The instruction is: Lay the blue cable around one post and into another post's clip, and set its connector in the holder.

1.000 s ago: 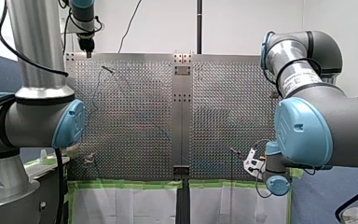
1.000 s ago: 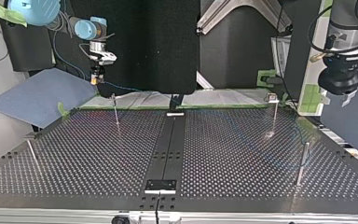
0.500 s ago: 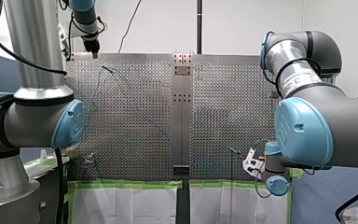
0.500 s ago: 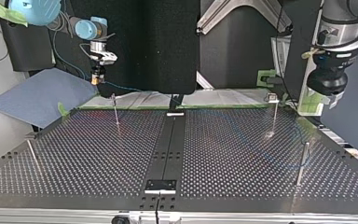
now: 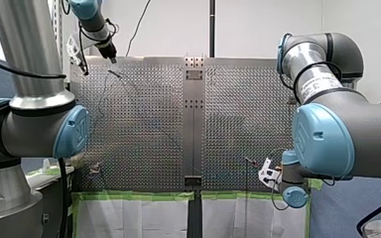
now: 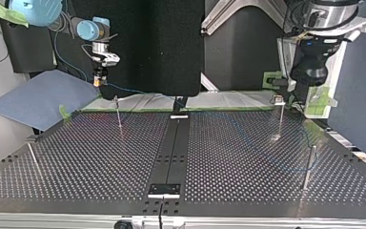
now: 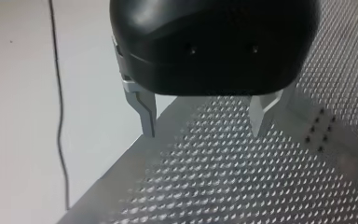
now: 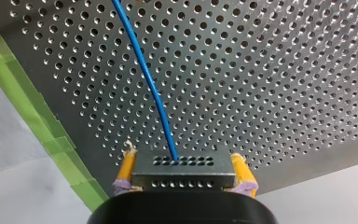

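The blue cable (image 8: 144, 74) leaves a grey connector block (image 8: 179, 173) on which my right gripper (image 8: 182, 157) is shut, its yellow pads (image 8: 127, 164) pressing on both ends. In the top view this gripper (image 6: 97, 80) hangs beyond the plate's far left corner, just behind a thin post (image 6: 118, 113). From there the cable (image 6: 124, 89) trails faintly across the plate toward the posts at the right (image 6: 280, 117) (image 6: 310, 167). My left gripper (image 7: 203, 133) is open with nothing between its metal fingers (image 7: 144, 109). It is held high over the plate's edge (image 5: 112, 58).
The perforated plate (image 6: 86, 157) has a dark centre rail with small brackets at its far end (image 6: 179, 116) and near end (image 6: 164, 189). Another post (image 6: 33, 157) stands at the top view's left. Green tape (image 8: 37, 112) lines the plate's edge.
In the top view my left arm has risen and swung left; in the front view its gripper has tilted and shifted right. My right arm and the connector have not moved.
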You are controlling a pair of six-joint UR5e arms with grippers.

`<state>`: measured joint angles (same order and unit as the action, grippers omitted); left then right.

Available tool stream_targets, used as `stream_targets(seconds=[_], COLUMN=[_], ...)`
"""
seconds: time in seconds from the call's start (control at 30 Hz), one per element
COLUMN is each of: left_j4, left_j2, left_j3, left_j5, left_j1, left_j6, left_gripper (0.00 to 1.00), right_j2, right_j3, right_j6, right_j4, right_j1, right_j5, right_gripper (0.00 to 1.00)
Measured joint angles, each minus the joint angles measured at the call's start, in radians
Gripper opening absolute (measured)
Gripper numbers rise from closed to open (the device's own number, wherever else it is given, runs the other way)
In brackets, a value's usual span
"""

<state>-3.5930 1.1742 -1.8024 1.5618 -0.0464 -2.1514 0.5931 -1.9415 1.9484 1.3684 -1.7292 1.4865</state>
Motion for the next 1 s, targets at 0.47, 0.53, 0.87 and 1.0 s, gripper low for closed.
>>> stream_targets(seconds=[0.47, 0.53, 0.87, 1.0], left_j4=[0.125, 0.142, 0.228, 0.264], left_j2=[0.065, 0.082, 0.168, 0.204], left_j3=[-0.125, -0.141, -0.228, -0.264], left_j5=[-0.125, -0.142, -0.212, -0.203], left_j1=[0.066, 0.082, 0.168, 0.204], left_j6=[-0.125, -0.135, -0.104, -0.099], left_gripper=[1.0, 1.0, 1.0, 1.0], right_j2=[0.0, 0.0, 0.0, 0.0], right_j3=[0.0, 0.0, 0.0, 0.002], right_j6=[-0.012, -0.014, -0.027, -0.028], right_j4=[-0.004, -0.005, -0.014, -0.015], right_j1=[-0.003, -0.003, -0.003, -0.004], right_j5=[-0.001, -0.001, -0.001, -0.001], right_gripper=[0.0, 0.0, 0.0, 0.0])
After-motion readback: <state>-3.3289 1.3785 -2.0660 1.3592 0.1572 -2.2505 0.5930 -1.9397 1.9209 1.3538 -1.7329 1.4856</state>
